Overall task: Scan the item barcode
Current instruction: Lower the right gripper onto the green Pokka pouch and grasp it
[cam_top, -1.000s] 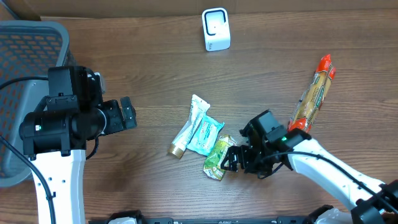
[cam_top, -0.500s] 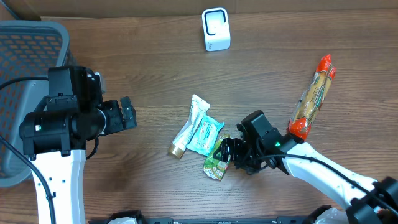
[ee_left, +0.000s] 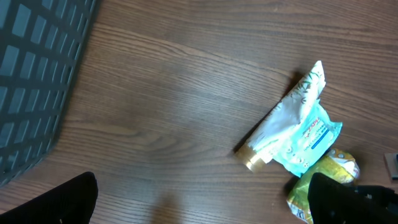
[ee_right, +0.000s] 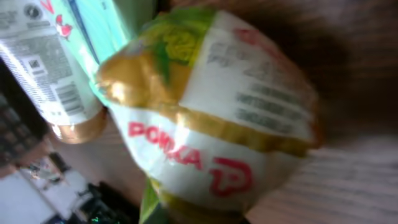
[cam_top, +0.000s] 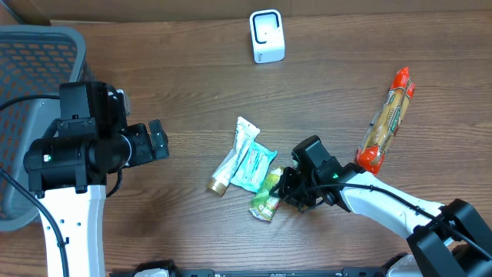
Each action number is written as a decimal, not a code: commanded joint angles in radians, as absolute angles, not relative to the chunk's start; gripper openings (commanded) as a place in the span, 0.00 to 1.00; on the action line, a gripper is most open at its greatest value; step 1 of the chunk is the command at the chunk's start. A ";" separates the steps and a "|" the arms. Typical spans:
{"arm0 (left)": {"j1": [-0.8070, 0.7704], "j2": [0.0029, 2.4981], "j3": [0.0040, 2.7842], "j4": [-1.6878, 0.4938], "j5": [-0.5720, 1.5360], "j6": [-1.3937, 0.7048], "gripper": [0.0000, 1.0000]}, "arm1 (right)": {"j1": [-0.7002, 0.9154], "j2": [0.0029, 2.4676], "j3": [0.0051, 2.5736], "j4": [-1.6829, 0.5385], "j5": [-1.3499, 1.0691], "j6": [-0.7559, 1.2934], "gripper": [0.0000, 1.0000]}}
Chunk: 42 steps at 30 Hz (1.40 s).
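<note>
The right jaws are clenching on the end of a green and yellow snack packet nearest their own arm, a grip that is leaving the rest of the wrapper free to be turned. In the right wrist view the packet's pale label panel is filling the frame, its fine print too blurred to show a barcode. The packet appears to be resting on the wooden surface, not yet lifted. Just ahead of these jaws a teal sachet and a white tube with a gold cap are lying overlapped and crowding the packet, which is probably why the approach is coming from its open side. Behind the jaws, well apart, a long roll with red ends is lying. Far ahead across the surface the white scanner is standing upright, so carrying and presenting the packet to it is the work remaining. The left jaws are hanging fully released over bare wood, well clear of the pile, near a grey basket.
</note>
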State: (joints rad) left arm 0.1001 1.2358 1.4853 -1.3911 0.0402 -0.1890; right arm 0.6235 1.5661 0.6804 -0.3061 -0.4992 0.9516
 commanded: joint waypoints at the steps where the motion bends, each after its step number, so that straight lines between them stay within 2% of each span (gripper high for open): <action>1: 0.104 1.236 1.495 -1.388 0.044 -0.206 0.99 | 0.627 1.562 0.690 -0.313 -0.492 0.895 0.04; 4: 0.104 1.236 1.495 -1.388 0.044 -0.206 0.99 | 0.627 1.532 0.721 -0.351 -0.482 0.830 0.04; 7: 0.104 1.236 1.495 -1.388 0.044 -0.206 1.00 | 0.627 1.483 0.770 -0.485 -0.375 0.792 0.04; 13: 0.104 1.236 1.495 -1.388 0.044 -0.206 1.00 | 0.627 1.427 0.971 -0.986 0.058 0.743 0.04; 17: 0.104 1.236 1.495 -1.388 0.044 -0.206 1.00 | 0.627 1.464 1.075 -1.200 0.258 0.741 0.04; 26: 0.104 1.236 1.495 -1.388 0.044 -0.206 1.00 | 0.628 1.740 1.082 -1.151 0.271 0.667 0.04; 32: 0.104 1.236 1.495 -1.388 0.044 -0.206 1.00 | 0.630 1.816 1.086 -1.112 0.154 0.593 0.24; 42: 0.104 1.236 1.495 -1.388 0.044 -0.206 1.00 | 0.689 1.816 1.196 -1.161 0.068 0.598 0.32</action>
